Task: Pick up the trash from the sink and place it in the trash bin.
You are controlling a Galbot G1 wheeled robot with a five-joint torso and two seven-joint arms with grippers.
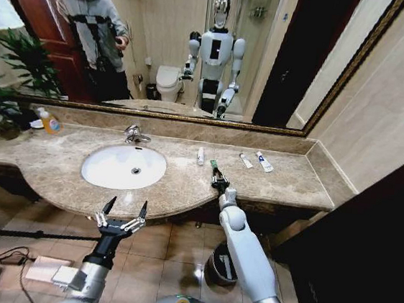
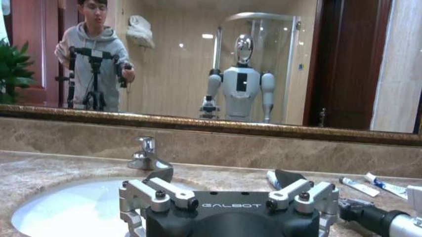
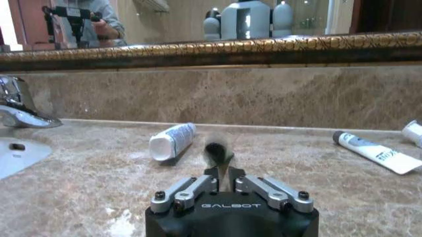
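The dark green piece point(image 1: 214, 165) is pinched by the right gripper point(image 1: 217, 177) on the marble surround point(image 1: 271, 184). Three white tubes point(image 1: 201, 156) are left lying there, and the trash bin point(image 1: 220, 264) is yet to be reached. The left gripper point(image 1: 122, 212) is held spread before the sink point(image 1: 124, 166).

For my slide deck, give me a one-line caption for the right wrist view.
Right gripper shut on a dark green piece above the marble counter, white tubes lying beyond.

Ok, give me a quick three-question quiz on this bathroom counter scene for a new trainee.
1. True or false: the left gripper is shut.
2. What does the right gripper grip? A) a sponge B) the dark green piece C) a toothbrush
3. Where do the white tubes lie: in the sink basin or on the marble counter?
Key: 1 false; 2 B; 3 on the marble counter.
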